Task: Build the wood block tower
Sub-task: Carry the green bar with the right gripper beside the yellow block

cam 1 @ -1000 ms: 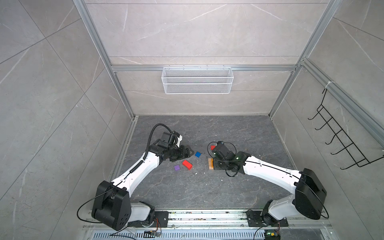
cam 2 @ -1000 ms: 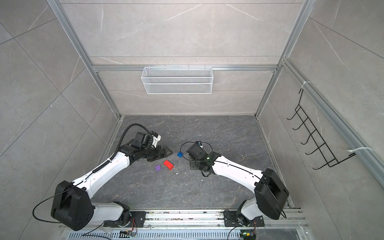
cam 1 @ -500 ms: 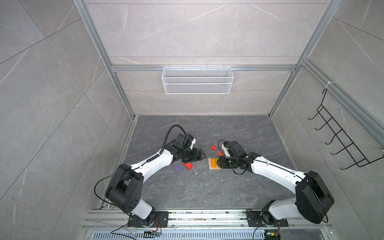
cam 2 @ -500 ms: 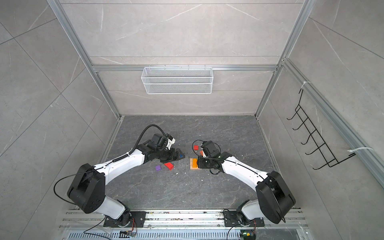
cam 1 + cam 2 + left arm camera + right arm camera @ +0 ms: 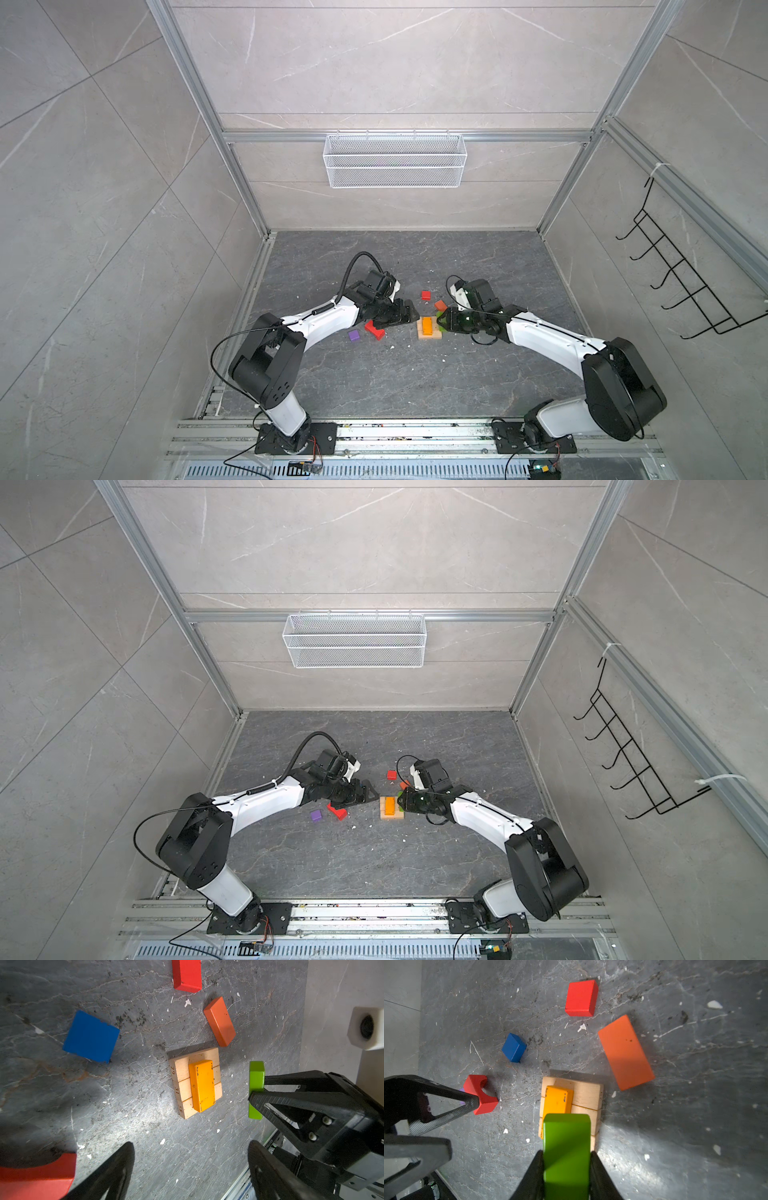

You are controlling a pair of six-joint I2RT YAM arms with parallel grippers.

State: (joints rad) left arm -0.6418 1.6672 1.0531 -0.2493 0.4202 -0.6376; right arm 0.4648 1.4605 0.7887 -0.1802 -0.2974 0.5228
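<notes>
Down on the dark floor in both top views, the tower (image 5: pixel 428 334) is barely a thing yet: a tan base (image 5: pixel 384 816) with one yellow-orange bar (image 5: pixel 427 325) lying on it. The right gripper (image 5: pixel 443 324) is parked at its edge, clamped onto a green bar (image 5: pixel 400 801). The left gripper (image 5: pixel 409 319) sits just across the base, with a red arch (image 5: pixel 374 329) and a purple cube (image 5: pixel 353 336) loose on its side. The left wrist cam shows that gripper's jaws spread wide with nothing between them. It also shows the green bar (image 5: pixel 256 1073) edge-on, just beside the base and not touching it. A blue cube (image 5: pixel 91 1035), a dark orange bar (image 5: pixel 219 1021) and a red cube (image 5: pixel 187 974) lie scattered around. The right wrist cam shows the jaws squeezing the green bar (image 5: pixel 566 1142) across its width on the long flat sides, free end poking out toward the base. I can't tell how high it's hovering. My guess is that these wood blocks are light, rigid painted wood. They won't squash, but the glossy paint looks a bit slick, so a square pinch on the flat sides seems right. The base looks like three separate tan pieces side by side, so a bump could probably slide them apart.
</notes>
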